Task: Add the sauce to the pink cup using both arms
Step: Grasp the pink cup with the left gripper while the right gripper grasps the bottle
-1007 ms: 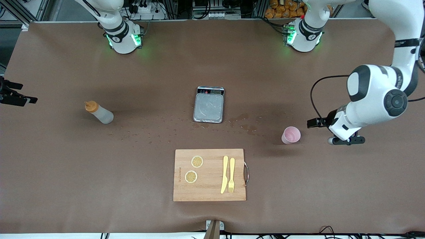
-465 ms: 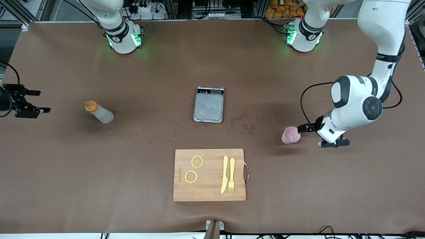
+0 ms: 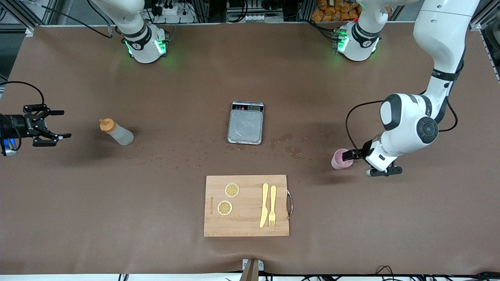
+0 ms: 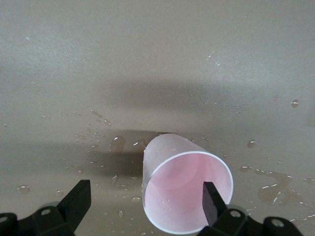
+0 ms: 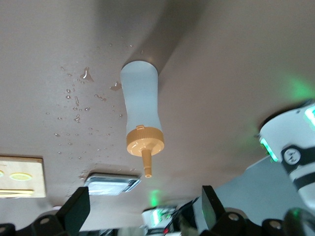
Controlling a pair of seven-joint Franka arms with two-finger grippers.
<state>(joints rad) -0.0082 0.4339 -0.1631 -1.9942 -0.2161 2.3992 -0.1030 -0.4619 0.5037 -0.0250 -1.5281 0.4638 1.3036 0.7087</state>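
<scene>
The left arm is bending down at the elbow, its left gripper standing low at the pink cup with fingers apart, one finger across the cup's rim. The cup is sitting toward the left arm's end from the scale. The right gripper, fingers spread, is coming down at a slant toward the sauce, still apart from it.

Even, bright overhead light, soft shadows beside the sauce bottle, sharp focus throughout.
</scene>
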